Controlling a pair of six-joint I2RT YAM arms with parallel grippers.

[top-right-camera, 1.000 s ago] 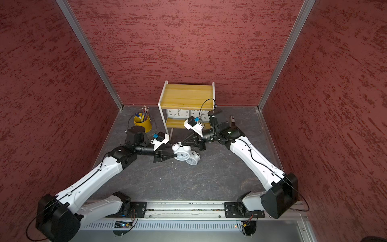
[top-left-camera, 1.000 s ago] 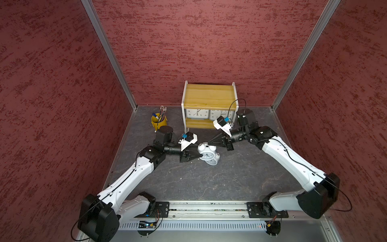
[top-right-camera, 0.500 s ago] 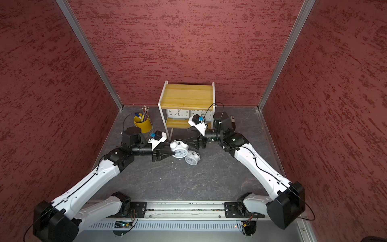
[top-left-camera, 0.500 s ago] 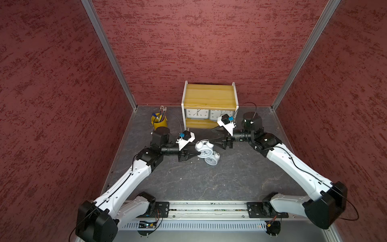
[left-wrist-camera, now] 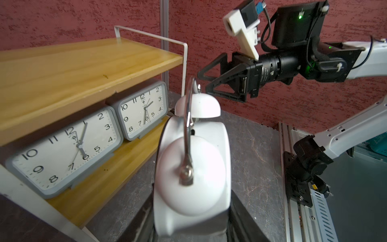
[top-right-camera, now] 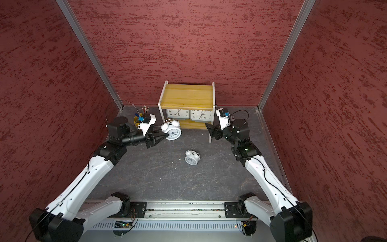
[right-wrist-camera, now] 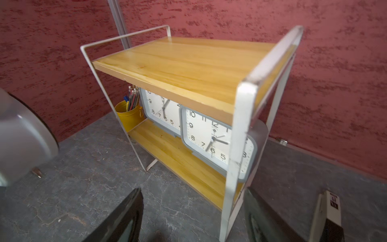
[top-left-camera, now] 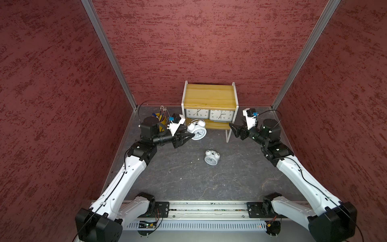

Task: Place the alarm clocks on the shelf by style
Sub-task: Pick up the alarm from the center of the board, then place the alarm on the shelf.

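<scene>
The yellow pen bucket (top-left-camera: 163,121) stands left of the shelf (top-left-camera: 210,97), partly hidden behind the left arm. At the shelf's left front leg, the left gripper (top-left-camera: 191,135) is clamped on the held white clock (top-left-camera: 198,131). This clock is upright and its dial faces away from the shelf. In the left wrist view its 2 bells and handle fill the foreground.

On the shelf's lower board 2 clocks stand side by side with their dials facing out: the left grey clock (top-left-camera: 196,114) and the right grey clock (top-left-camera: 222,115).

The loose white clock (top-left-camera: 211,158) stands upright on the counter (top-left-camera: 188,180), well in front of the shelf and apart from both arms.

Just beside the shelf's right front leg, the right gripper (top-left-camera: 234,131) has its jaws spread apart and holds nothing.
</scene>
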